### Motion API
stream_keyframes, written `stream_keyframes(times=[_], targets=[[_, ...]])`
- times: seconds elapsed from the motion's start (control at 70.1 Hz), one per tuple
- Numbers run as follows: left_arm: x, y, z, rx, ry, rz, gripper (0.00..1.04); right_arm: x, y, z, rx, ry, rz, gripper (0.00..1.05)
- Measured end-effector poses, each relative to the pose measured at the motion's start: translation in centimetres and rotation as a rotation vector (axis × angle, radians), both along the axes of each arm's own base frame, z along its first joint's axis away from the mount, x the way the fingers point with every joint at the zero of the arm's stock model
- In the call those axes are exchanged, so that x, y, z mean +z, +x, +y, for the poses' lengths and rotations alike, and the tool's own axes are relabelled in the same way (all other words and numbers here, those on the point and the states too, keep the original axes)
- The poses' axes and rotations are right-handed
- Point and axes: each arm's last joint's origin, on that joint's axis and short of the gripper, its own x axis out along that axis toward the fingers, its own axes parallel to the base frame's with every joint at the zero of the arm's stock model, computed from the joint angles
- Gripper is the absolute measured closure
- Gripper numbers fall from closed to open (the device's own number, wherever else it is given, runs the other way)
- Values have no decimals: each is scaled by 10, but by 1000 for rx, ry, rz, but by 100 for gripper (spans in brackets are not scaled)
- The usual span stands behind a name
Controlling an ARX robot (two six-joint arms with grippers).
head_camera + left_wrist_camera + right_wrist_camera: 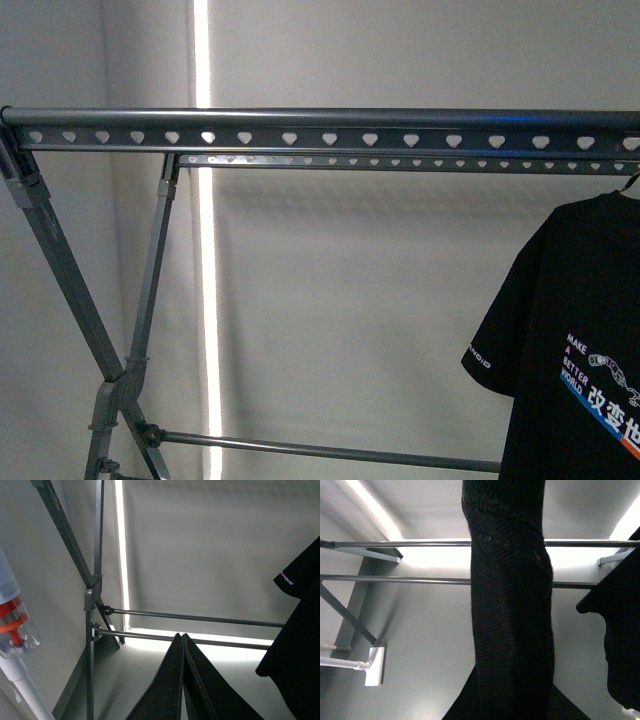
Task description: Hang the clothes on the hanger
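Grey wall, T-shirt [575, 330] hanging on rack [320, 128], fingers' states unclear (left seemingly clenched).

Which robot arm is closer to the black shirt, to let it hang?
Probably the right: black cloth fills its wrist view, and the T-shirt hangs at the rack's right end. The left gripper looks shut and empty.

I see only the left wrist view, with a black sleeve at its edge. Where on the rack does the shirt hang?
Observer: In the front view, the T-shirt hangs under the top rail, at the picture's right edge.
Operator: Which side faces the robot?
Observer: The printed chest; the white print "MAKE A BETTER WORLD" is readable there.
Operator: Does the right arm hold it?
Observer: I cannot tell. In the right wrist view, black fabric fills the middle.
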Motion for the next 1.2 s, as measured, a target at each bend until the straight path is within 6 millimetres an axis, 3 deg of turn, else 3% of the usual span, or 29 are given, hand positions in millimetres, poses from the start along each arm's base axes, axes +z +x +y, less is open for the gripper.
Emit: stream_keyframes(times=[0.414, 0.571, 0.685, 0.856, 1.028, 1.199], targets=[[-37, -24, 20, 9, 2, -8, 101, -6, 14, 6, -23, 4, -12, 96], [-47, -31, 20, 4, 3, -6, 101, -7, 14, 6, -23, 8, -67, 66], [-51, -35, 20, 4, 3, -7, 101, -5, 4, 7, -22, 2, -82, 45], [-57, -41, 20, 4, 3, -6, 101, 21, -32, 5, -15, -15, -213, 6], [-62, -45, 20, 3, 3, -27, 101, 49, -86, 9, 9, -12, -378, 7], [-62, -48, 20, 3, 3, -29, 101, 59, -138, 20, 6, -9, -536, 7]])
